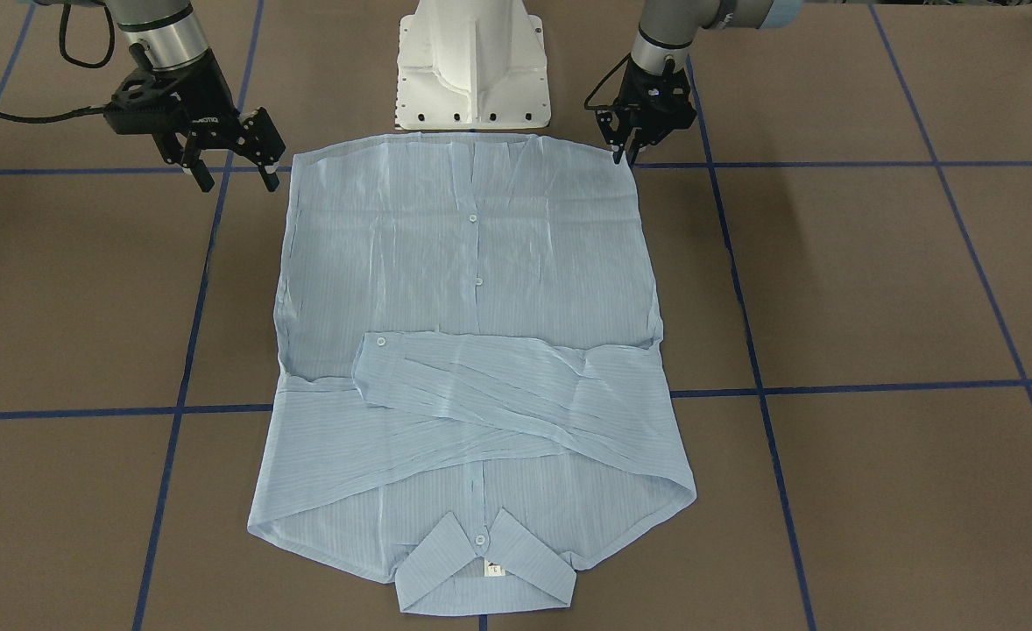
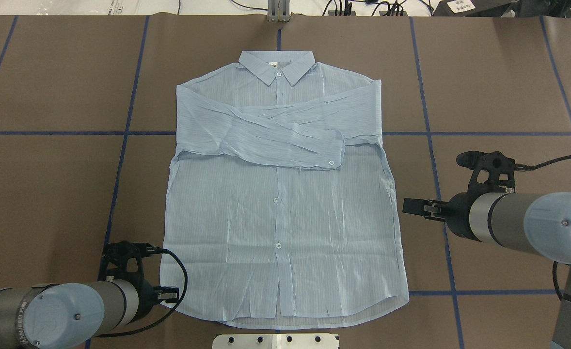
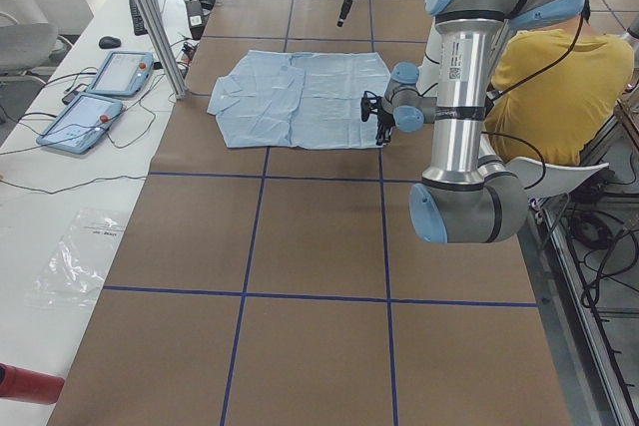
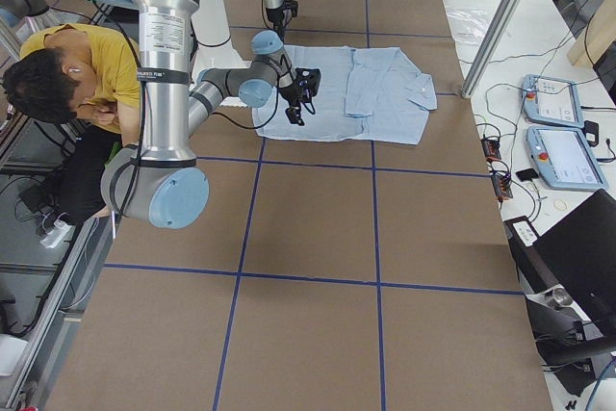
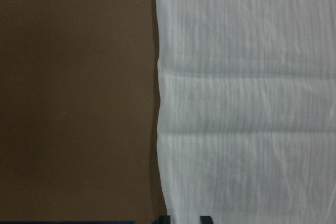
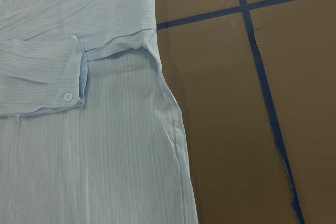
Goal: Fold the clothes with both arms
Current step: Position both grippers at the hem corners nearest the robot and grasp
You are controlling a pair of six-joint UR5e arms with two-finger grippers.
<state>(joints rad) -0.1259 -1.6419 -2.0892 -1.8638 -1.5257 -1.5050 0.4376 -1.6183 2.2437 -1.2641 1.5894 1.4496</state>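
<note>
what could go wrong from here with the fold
1. The left claw sits at a hem corner of the shirt, while the right claw hangs open off the cloth, beside its side edge. Uneven grabs would likely skew the fold.
2. The sleeves lie loose across the chest, with the top cuff free; lifting the hem could drag them out of place.
3. The fabric looks thin, so a pinch might catch only one layer.

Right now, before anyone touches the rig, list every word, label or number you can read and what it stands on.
"ROBOTIQ": on the right gripper body, upside down in the front-facing view.
Lettering on the left arm near its wrist: too blurred to read.
Tag inside the shirt collar: too small to read.
</note>
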